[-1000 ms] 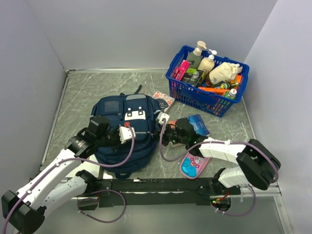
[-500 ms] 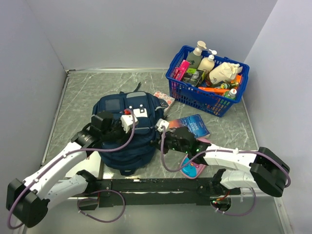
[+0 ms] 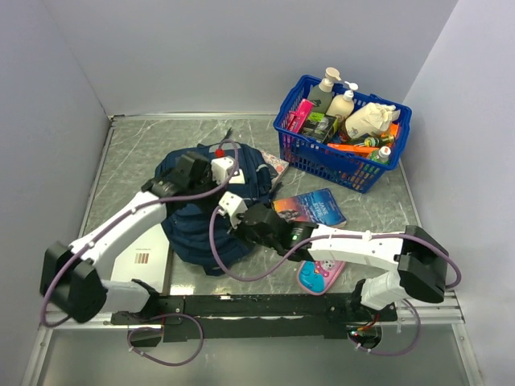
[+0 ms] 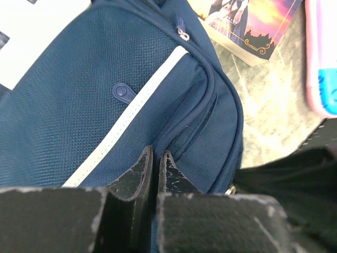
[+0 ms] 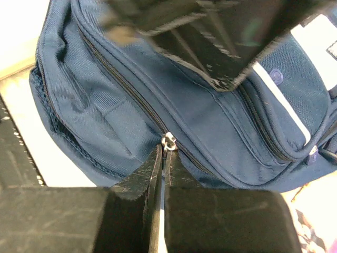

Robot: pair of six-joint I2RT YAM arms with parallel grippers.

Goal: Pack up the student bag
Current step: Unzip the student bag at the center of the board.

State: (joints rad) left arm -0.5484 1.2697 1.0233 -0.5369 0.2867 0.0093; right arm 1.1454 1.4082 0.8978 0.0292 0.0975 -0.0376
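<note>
Grey marbled tabletop [image 3: 129, 153], closed in by plain grey walls at the left, back and right, carries everything. The student bag [image 3: 189, 235] lies slumped on it left of centre, its navy fabric bunched up between the two arms. Its grey trim stripe [image 4: 131, 105] and a corner of its white patch [image 4: 31, 47] show in the left wrist view.

The left gripper [image 4: 156, 157] rests on the bag's front beside a pocket seam. Its fingers are drawn narrow, with only a sliver between them; whether they pinch any cloth cannot be told. The right gripper [image 5: 164, 154] sits at the bag's side with its fingers closed, and the silver zipper pull [image 5: 168, 140] of a long zip is nipped at their tips.

Just beside the bag's right edge lies a book [image 3: 310, 207] with a sunset-coloured cover. A patterned booklet [image 3: 272, 163] peeks out at the bag's far right corner, touching it. A pink and blue pencil case [image 3: 320, 273] lies nearer the arm bases, partly under the right forearm. A thick white book or box with a printed code lies left of the bag, under the left arm. The blue plastic basket [image 3: 322, 165] stands in the far right corner, well apart from the bag. It is crowded with pump bottles [image 3: 326, 87], a white pouch [image 3: 368, 119] and other small packs.
</note>
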